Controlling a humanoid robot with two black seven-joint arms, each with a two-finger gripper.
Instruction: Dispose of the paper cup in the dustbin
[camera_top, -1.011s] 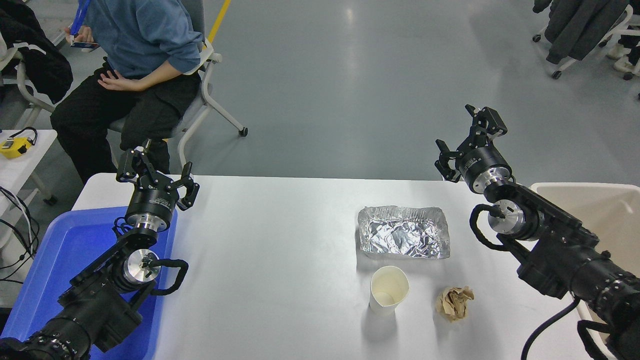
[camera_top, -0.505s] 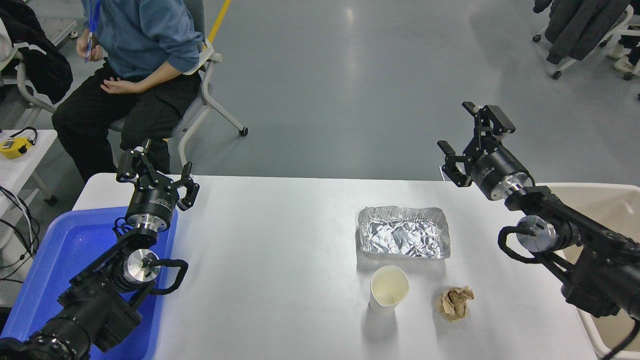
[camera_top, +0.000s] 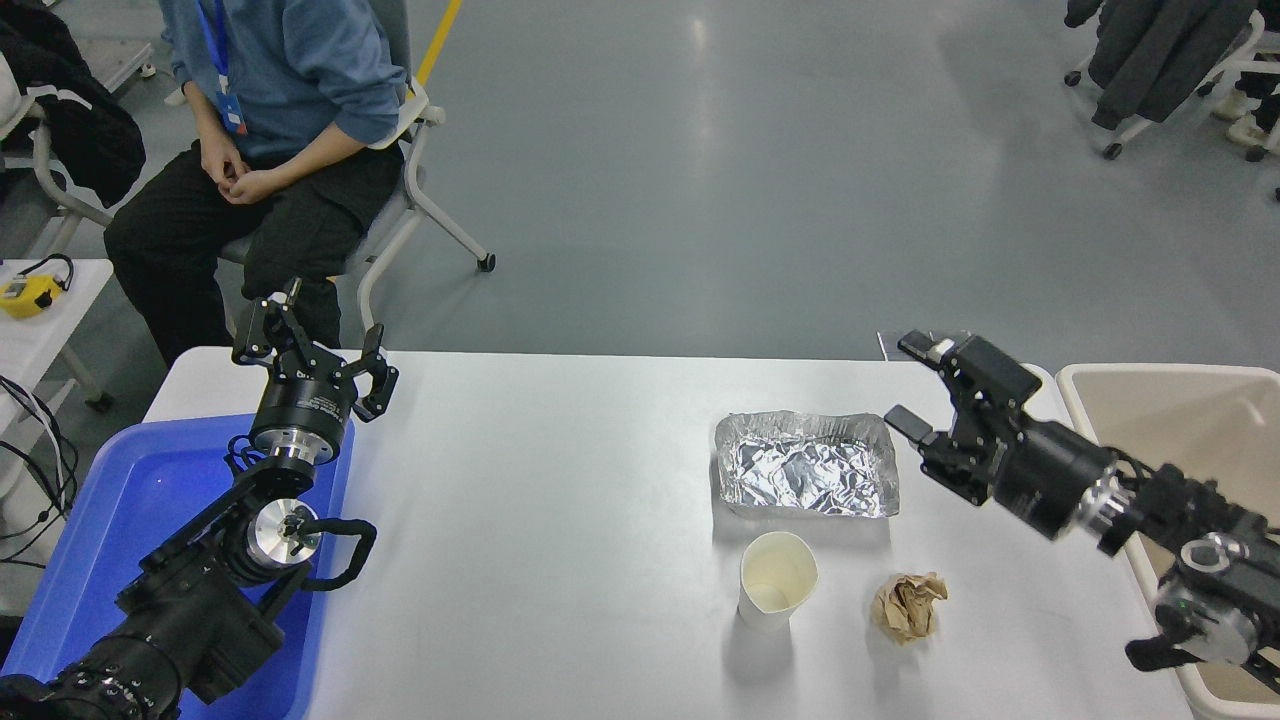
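A: Where does the paper cup stand?

B: Upright on the white table, toward five o'clock of its middle, mouth up and cream inside showing. Nothing touches it.

A: What lies around it?

B: A crumpled brown paper ball sits near it at three o'clock, apart from it. A silver foil tray lies just beyond the cup at twelve o'clock, a narrow strip of table between them.

A: And the right gripper?

B: It comes in from the right edge, high over the table, at about one o'clock from the cup and just beside the foil tray's right end. Its fingers are spread apart and hold nothing. It is well apart from the cup.

A: The dustbin?

B: Beige, at the table's right edge, three o'clock of the foil tray. The right arm crosses in front of its near part.

A: The left side?

B: The left gripper is parked at nine o'clock of the table, above the far end of a blue tray, fingers apart and empty. A person sits on a chair beyond the table at eleven o'clock, hands together in the lap.
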